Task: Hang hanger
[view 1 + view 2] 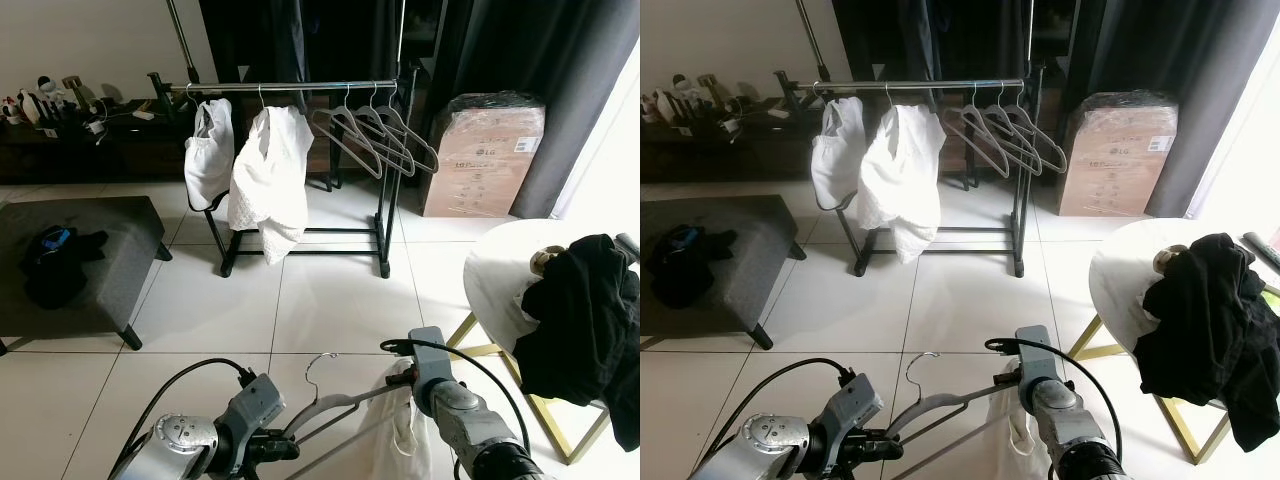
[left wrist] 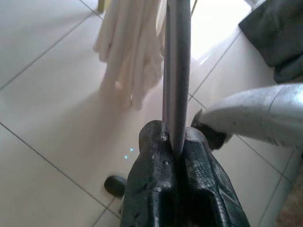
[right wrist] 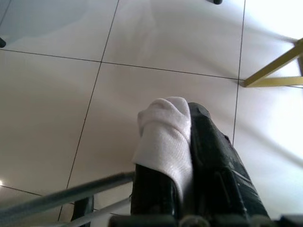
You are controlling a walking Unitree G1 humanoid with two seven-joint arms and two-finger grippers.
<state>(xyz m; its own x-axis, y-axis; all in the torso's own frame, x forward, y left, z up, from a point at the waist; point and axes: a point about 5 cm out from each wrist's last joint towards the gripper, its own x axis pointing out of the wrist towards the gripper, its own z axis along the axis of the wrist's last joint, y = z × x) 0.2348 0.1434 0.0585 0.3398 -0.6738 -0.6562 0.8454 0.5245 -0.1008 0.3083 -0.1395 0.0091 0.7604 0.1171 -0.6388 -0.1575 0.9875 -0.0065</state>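
Note:
A grey hanger (image 1: pixel 335 402) is held low in front of me, hook up. My left gripper (image 1: pixel 284 449) is shut on its left shoulder; the left wrist view shows the fingers (image 2: pixel 156 156) clamped on the grey bar (image 2: pixel 177 71). A white garment (image 1: pixel 400 435) hangs from the hanger's right end, and my right gripper (image 1: pixel 405 383) is shut on its fabric (image 3: pixel 165 137). Across the tiled floor stands a black clothes rack (image 1: pixel 300 87). It carries two white garments (image 1: pixel 268 180) and several empty grey hangers (image 1: pixel 375 135).
A grey ottoman (image 1: pixel 110 250) with dark clothes on it stands at the left. At the right is a round white table (image 1: pixel 490 275) on gold legs, draped with black clothing (image 1: pixel 590 310). A cardboard box (image 1: pixel 482 155) sits right of the rack.

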